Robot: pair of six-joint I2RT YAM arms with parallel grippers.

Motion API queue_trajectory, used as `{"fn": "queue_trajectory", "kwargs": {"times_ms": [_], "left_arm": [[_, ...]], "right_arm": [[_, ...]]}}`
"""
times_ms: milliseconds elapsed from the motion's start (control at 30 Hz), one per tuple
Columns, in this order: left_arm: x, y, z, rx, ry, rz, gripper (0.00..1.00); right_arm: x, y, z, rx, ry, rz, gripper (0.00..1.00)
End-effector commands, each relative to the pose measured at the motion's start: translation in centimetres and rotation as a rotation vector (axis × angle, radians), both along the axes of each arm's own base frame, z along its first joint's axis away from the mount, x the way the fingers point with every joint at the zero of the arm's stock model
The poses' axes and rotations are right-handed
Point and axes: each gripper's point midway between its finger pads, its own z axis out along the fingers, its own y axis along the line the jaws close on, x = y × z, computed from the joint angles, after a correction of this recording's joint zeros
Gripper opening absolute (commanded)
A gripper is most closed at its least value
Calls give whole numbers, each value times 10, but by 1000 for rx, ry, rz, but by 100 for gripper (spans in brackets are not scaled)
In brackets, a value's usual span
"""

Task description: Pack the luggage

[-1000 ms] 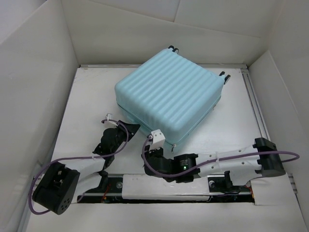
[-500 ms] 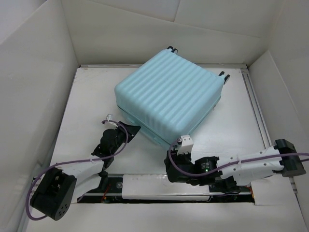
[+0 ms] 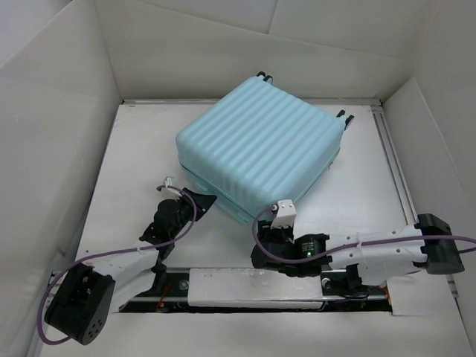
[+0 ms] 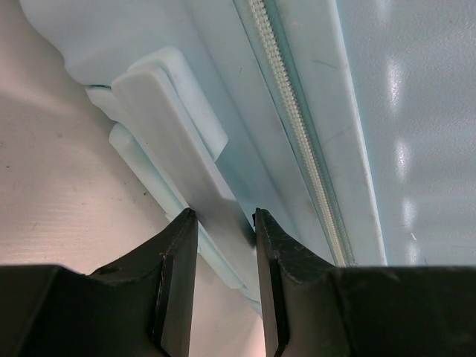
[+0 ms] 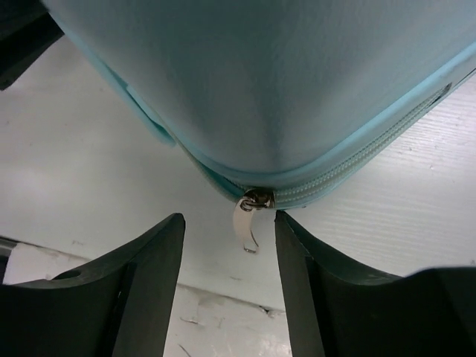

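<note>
White table [image 3: 134,171]; the luggage [image 3: 260,145] lay shut near its middle.
Our left hand [image 4: 223,219] clamped the side handle [image 4: 167,111]; our right hand [image 5: 229,219] stood open around the zipper pull [image 5: 248,223], so we judged centring it before pinching wise.

A white table [image 3: 134,163] lies under the left gripper [image 4: 223,214] and the right gripper [image 5: 229,223]. White walls [image 3: 186,52] stand ahead of them and out to both sides. A metal rail [image 3: 393,160] runs along the table's edge, well right of the right gripper.
</note>
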Motion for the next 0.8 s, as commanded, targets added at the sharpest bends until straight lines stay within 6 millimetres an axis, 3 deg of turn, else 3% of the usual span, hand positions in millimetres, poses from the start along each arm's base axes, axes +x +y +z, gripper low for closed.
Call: {"fn": "queue_trajectory", "kwargs": {"times_ms": [0,133,200,333,500,667,767], "left_arm": [[-7,-14,23,-19,-113,-99,0],[-10,-14,22,-22,-114,-108,0],[-10,-14,25,-26,-123,-108,0],[-14,-18,25,-33,-121,-136,0],[-21,-21,33,-76,-158,-164,0],[-26,-23,34,-84,-165,-188,0],[-30,-25,32,-88,-163,-211,0]], "right_arm": [[14,14,25,60,-63,6,57],[19,15,21,20,-74,-3,47],[22,16,20,13,-74,-14,28],[23,22,11,-22,-71,-12,2],[6,66,19,66,-58,100,0],[-9,117,56,223,-86,241,0],[-15,127,82,287,-121,290,0]]}}
